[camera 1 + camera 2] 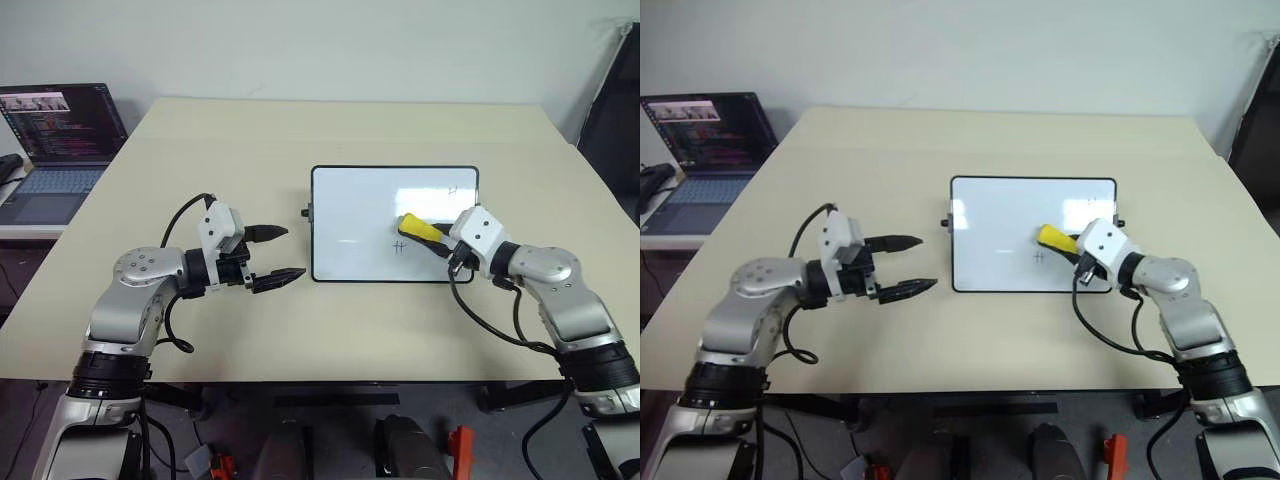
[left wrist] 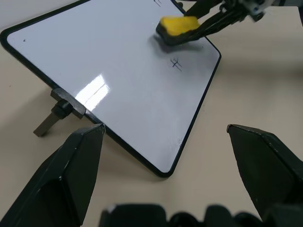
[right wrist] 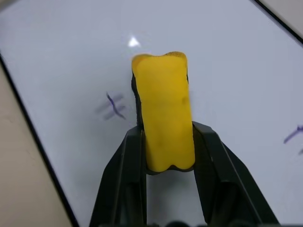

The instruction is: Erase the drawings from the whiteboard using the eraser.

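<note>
The right gripper has its fingers clamped on the yellow eraser, which sits over the middle of the whiteboard on the table. The hash mark lies just beside the eraser's tip, on its side nearer the robot. The eraser points across the board. The left gripper hangs beside the board, fingers apart, holding nothing.

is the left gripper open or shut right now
Open. The left gripper has its two black fingers spread well apart with bare table between them, beside the whiteboard, holding nothing.
</note>
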Tool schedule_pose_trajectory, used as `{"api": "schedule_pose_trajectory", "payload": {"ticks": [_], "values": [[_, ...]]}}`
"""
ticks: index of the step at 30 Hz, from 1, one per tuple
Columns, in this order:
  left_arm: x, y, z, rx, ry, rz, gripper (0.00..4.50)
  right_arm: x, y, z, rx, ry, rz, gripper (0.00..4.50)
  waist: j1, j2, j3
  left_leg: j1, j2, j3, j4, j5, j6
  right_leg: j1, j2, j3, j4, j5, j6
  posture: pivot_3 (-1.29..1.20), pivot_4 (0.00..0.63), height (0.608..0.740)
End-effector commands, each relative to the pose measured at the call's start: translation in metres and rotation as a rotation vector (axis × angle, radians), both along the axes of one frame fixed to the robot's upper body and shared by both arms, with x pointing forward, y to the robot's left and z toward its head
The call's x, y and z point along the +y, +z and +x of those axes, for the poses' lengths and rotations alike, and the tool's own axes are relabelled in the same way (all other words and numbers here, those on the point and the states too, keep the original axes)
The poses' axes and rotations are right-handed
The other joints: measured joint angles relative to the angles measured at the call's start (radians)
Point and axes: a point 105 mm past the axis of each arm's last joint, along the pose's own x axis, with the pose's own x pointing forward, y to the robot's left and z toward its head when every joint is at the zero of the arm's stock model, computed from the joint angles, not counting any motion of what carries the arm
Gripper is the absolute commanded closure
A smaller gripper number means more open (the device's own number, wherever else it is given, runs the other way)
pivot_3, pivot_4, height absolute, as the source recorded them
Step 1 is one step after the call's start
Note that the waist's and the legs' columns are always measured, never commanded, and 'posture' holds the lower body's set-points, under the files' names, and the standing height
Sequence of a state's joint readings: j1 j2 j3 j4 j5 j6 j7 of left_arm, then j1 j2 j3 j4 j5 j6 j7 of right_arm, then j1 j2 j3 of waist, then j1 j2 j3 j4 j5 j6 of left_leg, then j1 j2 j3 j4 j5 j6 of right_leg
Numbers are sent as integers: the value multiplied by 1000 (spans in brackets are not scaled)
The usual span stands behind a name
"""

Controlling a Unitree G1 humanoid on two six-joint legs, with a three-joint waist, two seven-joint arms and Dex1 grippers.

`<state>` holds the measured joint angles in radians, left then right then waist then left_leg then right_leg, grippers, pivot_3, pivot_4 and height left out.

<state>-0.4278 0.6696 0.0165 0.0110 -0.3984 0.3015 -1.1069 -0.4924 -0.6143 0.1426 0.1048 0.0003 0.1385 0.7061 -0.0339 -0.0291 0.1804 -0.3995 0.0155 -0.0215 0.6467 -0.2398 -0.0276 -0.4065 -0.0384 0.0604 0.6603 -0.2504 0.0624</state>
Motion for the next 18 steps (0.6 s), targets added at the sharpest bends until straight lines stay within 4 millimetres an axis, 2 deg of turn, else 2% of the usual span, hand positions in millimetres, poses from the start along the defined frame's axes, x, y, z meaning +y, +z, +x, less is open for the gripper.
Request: {"api": "schedule_pose_trajectory", "payload": {"ticks": [1, 6, 9, 11, 13, 16, 18], "values": [[-9, 12, -2, -45, -35, -9, 0, 2, -19, 10, -28, -2, -143, 3527, -8, 0, 0, 1, 0, 0, 0, 0, 0, 0, 0, 1, 1, 0, 0, 0, 150, 740], [-8, 12, -4, -42, -33, -9, 0, 14, -57, -3, 69, 72, -190, 3527, -22, -4, -3, 6, 0, 0, 0, 0, 0, 3, 1, 1, 3, 0, -1, 0, 150, 740], [-7, 12, -3, -42, -26, -7, 0, 23, -78, -23, 158, 157, -201, 3528, -23, -7, -5, 8, 0, 0, 0, 1, 0, 6, 1, 2, 3, 0, -1, 0, 150, 740], [-6, 13, -3, -44, -23, -7, 0, 27, -85, -33, 201, 186, -192, 3528, -23, -7, -5, 16, 1, 0, 0, 1, 0, 15, 1, 1, 1, -1, -1, 0, 150, 740], [-6, 13, -3, -45, -23, -7, 0, 26, -84, -34, 202, 179, -188, 3528, -24, -7, -5, 22, 1, 0, 0, 1, 0, 20, 1, 1, 0, -5, 2, 0, 150, 740], [-7, 13, -2, -46, -25, -6, 0, 15, -68, -16, 120, 86, -185, 3530, -22, -7, -5, 23, 1, 0, 0, 1, 0, 20, 1, 2, 1, -7, -1, 0, 150, 740], [-8, 14, -1, -48, -29, -6, 0, 6, -47, 2, 12, 9, -175, 3530, -23, -7, -5, 23, 1, 0, 0, 1, 0, 20, 1, 2, 1, -7, -1, 0, 150, 740]]}}
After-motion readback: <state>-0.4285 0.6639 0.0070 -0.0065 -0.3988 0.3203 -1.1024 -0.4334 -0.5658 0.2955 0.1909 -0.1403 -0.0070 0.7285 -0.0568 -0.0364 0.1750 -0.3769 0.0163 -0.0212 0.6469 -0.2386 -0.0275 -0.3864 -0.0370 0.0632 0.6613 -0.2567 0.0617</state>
